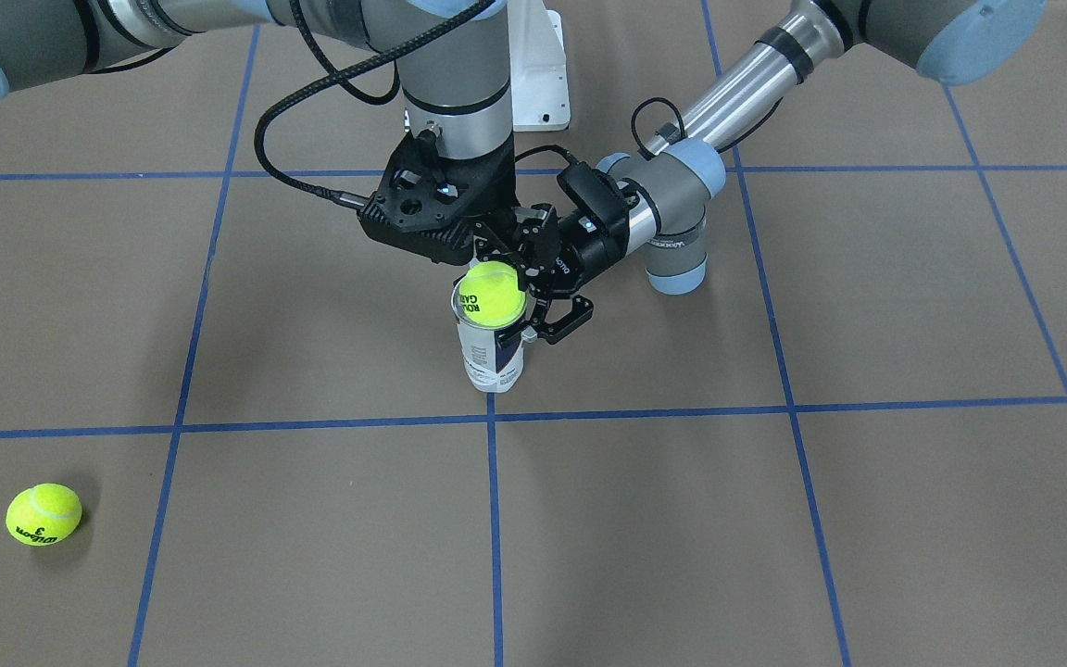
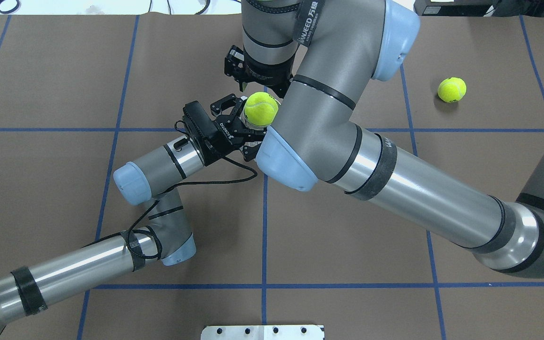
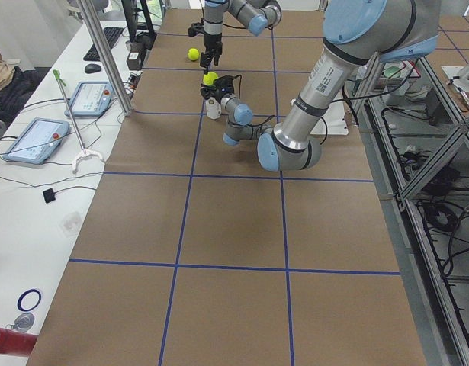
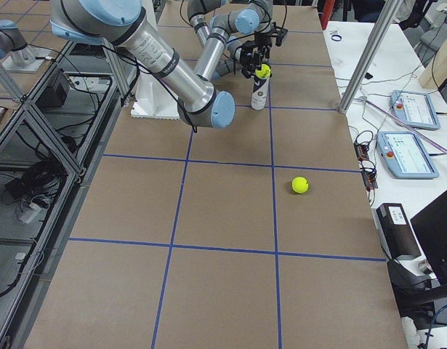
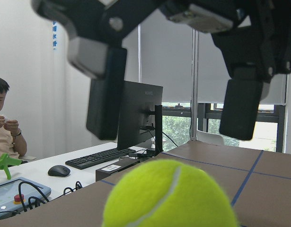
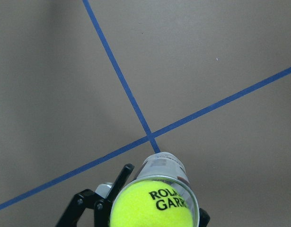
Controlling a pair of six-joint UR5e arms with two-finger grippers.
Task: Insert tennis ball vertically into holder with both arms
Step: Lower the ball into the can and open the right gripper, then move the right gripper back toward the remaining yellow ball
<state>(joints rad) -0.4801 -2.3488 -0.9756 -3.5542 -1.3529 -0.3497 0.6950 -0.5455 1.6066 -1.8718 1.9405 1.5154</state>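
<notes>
The holder (image 1: 493, 357), a clear can with a white and navy label, stands upright on the table. A yellow tennis ball (image 1: 492, 295) sits in its mouth, and its upper half sticks out above the rim. My left gripper (image 1: 533, 301) reaches in level from the side and is shut on the holder's upper part. My right gripper (image 1: 496, 255) points straight down just above the ball. In the left wrist view its fingers (image 5: 105, 90) stand apart, open, on both sides above the ball (image 5: 171, 196). The right wrist view shows the ball (image 6: 152, 205) in the holder (image 6: 164, 165).
A second tennis ball (image 1: 43, 514) lies loose on the table, far off toward the robot's right side; it also shows in the overhead view (image 2: 452, 89). The white pedestal base (image 1: 538, 74) stands behind the arms. Blue tape lines cross the brown table.
</notes>
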